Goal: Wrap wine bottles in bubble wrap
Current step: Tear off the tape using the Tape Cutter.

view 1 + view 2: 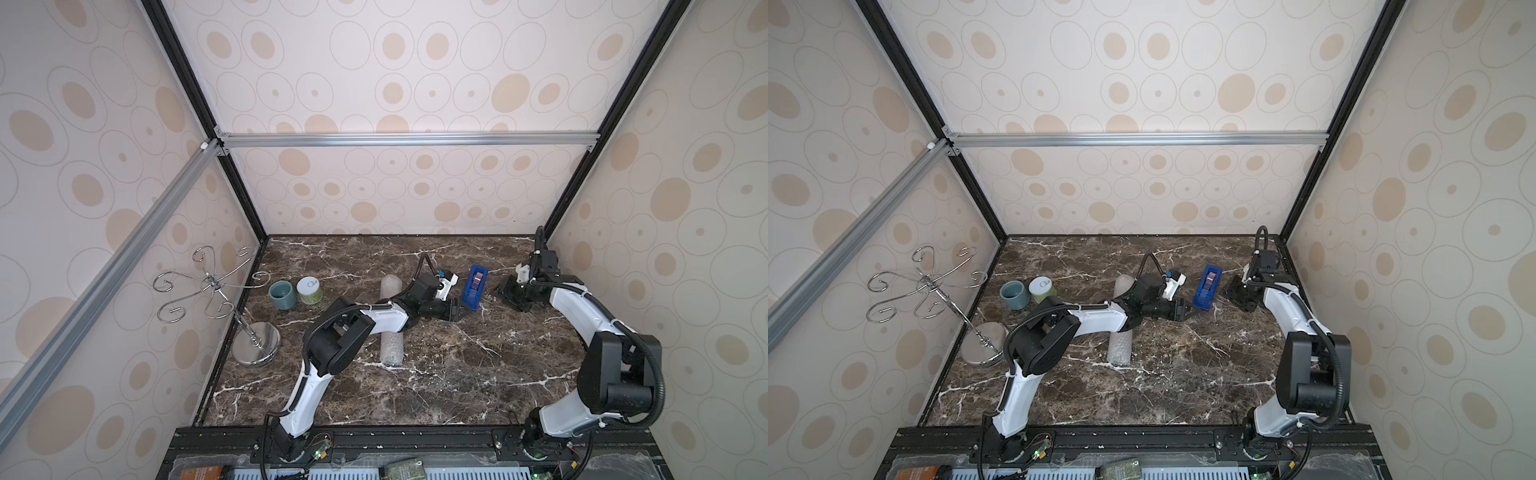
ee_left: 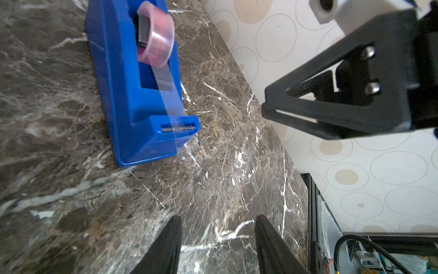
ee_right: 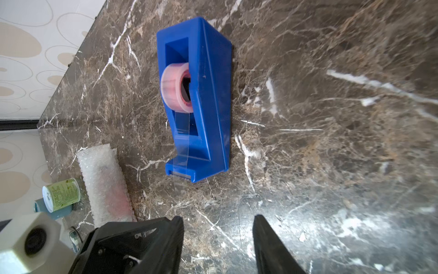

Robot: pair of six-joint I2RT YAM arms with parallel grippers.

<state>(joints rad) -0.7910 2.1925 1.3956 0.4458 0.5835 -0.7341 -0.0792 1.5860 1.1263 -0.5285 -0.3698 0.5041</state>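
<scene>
Now your left tool (image 2: 218, 223) and right tool (image 3: 218, 223) are partly wide, holding nothing, beside the tape box (image 3: 211, 113). The wrap (image 3: 94, 161) lies rolled round the bottle (image 3: 116, 197).

Cream wallpaper (image 1: 415, 83), printed with tan ovals and thin grey rings, lines the booth at 9, 12 and 3 o'clock. Black frame posts (image 1: 237, 183) rise at the far corners, 11 and 1 o'clock, and a silver aluminium rail (image 1: 407, 139) crosses the back wall. Below, a dark brown marble-patterned tabletop (image 1: 478, 374), veined white, sits in soft, even light.
</scene>
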